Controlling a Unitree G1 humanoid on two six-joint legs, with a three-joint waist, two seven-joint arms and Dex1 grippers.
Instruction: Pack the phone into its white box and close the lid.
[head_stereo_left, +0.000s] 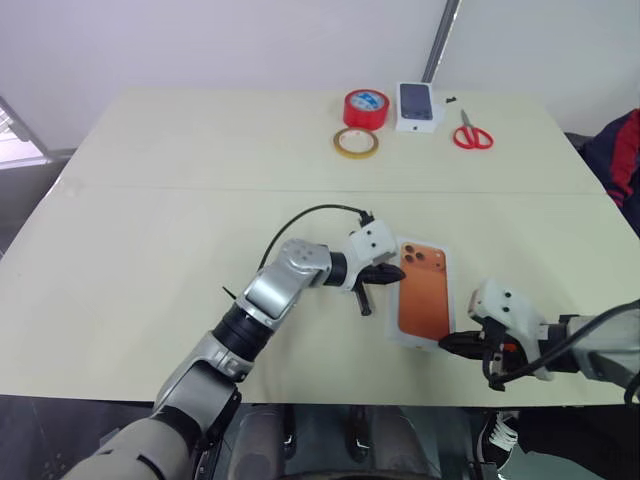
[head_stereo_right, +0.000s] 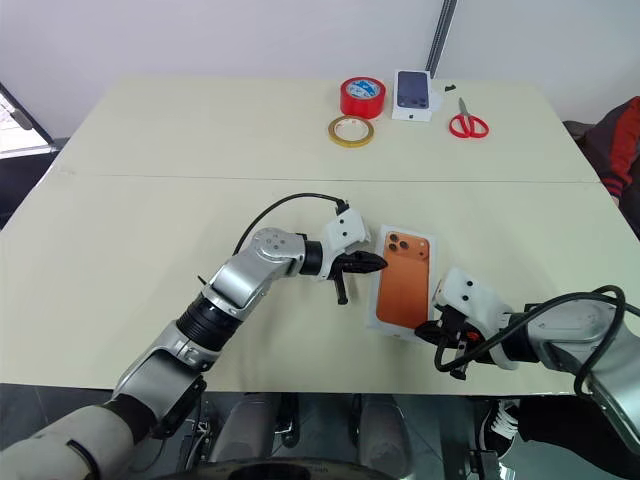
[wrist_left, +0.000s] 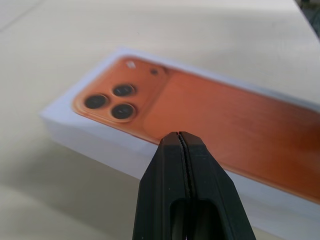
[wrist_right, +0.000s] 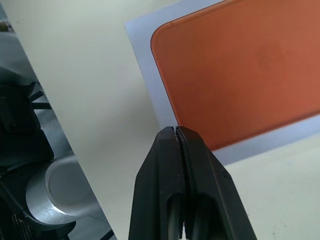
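The lid, white with an orange phone printed on top, lies flat near the table's front edge, and its white side wall reaches down to the table. The white box beneath it and the phone are hidden. My left gripper is shut, its tip at the lid's left long side close to the printed camera cluster. My right gripper is also shut and empty, with its tip by the lid's near right corner. I cannot tell whether either tip touches the lid.
At the back of the table are a red tape roll, a yellow tape ring, a small white box picturing a dark phone and red scissors. The table's front edge runs just below the lid.
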